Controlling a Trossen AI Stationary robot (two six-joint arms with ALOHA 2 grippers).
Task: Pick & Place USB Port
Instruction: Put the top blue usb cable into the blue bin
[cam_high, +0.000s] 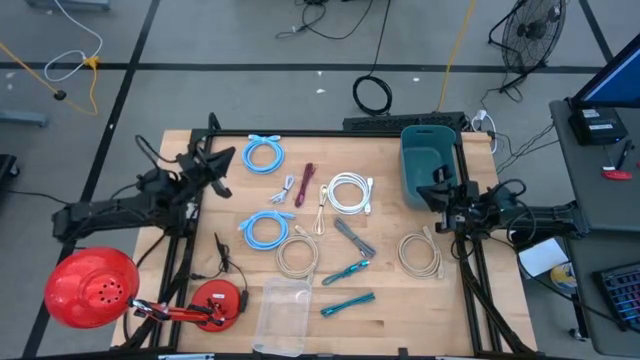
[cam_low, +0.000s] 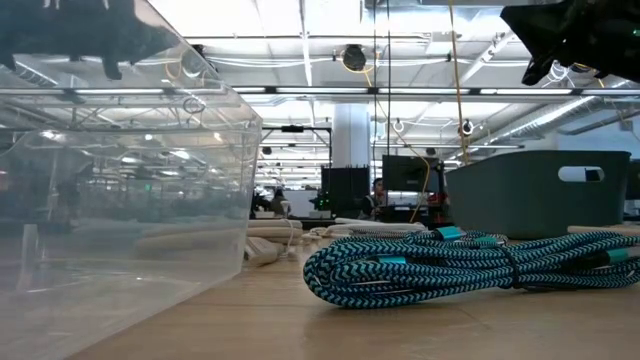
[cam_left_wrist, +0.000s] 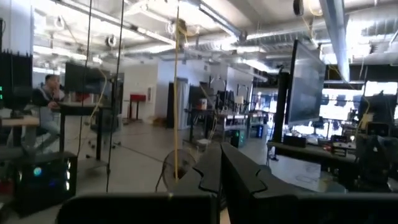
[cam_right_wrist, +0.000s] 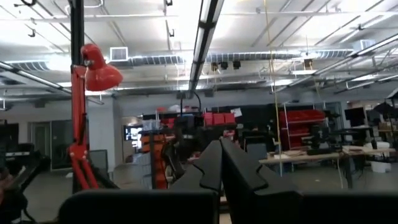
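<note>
Beside teal bin (cam_high: 428, 160), coiled cables (cam_high: 264, 229).

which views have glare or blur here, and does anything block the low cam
Low view: the clear plastic bin fills the left side, mirroring ceiling lights; the teal braided cable is sharp, the room behind soft. Left wrist view: bright windows wash out the background. High view: evenly lit.

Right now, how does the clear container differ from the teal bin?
The clear container is see-through and lies at the table's near edge; the teal bin is opaque and stands at the far right corner. The clear container lies nearer the left arm's side, while the teal bin sits beside the right claw. Both look empty.
</note>
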